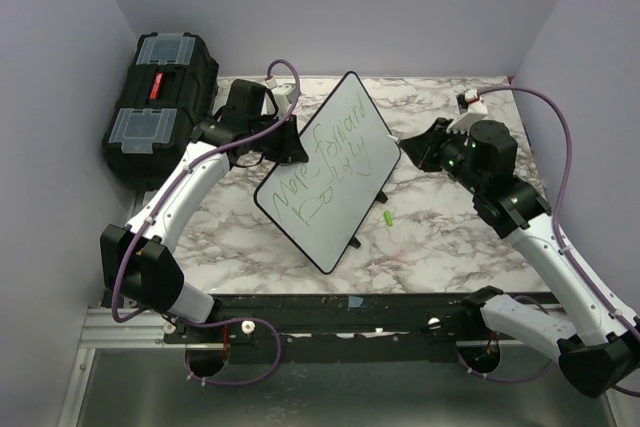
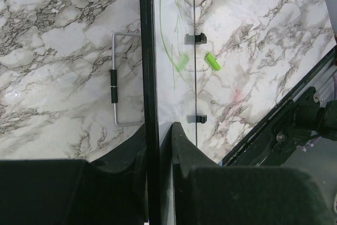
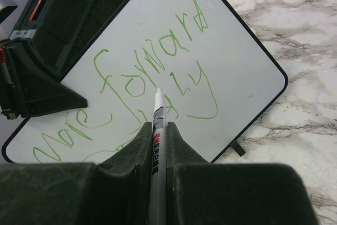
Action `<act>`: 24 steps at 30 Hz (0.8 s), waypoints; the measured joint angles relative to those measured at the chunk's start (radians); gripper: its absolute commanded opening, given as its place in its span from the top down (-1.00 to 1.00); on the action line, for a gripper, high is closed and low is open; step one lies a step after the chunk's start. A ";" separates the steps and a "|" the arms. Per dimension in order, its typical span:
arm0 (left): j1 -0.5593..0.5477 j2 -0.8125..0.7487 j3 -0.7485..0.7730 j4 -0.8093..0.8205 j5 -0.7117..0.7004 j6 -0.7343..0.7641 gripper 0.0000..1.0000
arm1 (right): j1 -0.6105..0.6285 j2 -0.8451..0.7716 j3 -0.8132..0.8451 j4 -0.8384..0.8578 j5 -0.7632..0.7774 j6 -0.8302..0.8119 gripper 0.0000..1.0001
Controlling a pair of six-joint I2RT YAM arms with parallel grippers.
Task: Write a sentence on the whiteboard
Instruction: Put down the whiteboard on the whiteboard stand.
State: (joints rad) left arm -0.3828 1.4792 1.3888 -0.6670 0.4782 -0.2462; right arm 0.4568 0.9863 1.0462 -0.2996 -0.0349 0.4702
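Note:
The whiteboard [image 1: 345, 137] stands tilted on the marble table, its white face toward the right arm. The sentence [image 1: 325, 175] runs across it in two green handwritten lines, also seen in the right wrist view [image 3: 158, 61]. My left gripper [image 1: 290, 147] is shut on the board's black left rim [image 2: 149, 77], one finger on each side [image 2: 158, 127]. My right gripper [image 1: 410, 150] is shut on a white marker [image 3: 157, 110], held between the jaws [image 3: 157, 126]. Its tip points at the board's face [image 3: 237, 56]; whether it touches I cannot tell.
A green marker cap [image 1: 387, 217] lies on the table right of the board [image 2: 212, 60]. A black toolbox [image 1: 160, 102] sits at the back left. A wire stand [image 2: 118, 85] lies behind the board. The black frame rail [image 1: 350, 312] borders the near edge.

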 measured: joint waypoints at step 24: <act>0.002 0.024 -0.005 0.008 -0.072 0.033 0.42 | 0.000 -0.023 -0.042 -0.017 0.005 -0.001 0.99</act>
State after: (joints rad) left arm -0.3809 1.5036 1.3838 -0.6590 0.4061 -0.2131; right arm 0.4568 0.9638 1.0046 -0.3164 -0.0303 0.4690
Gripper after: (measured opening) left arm 0.277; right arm 0.132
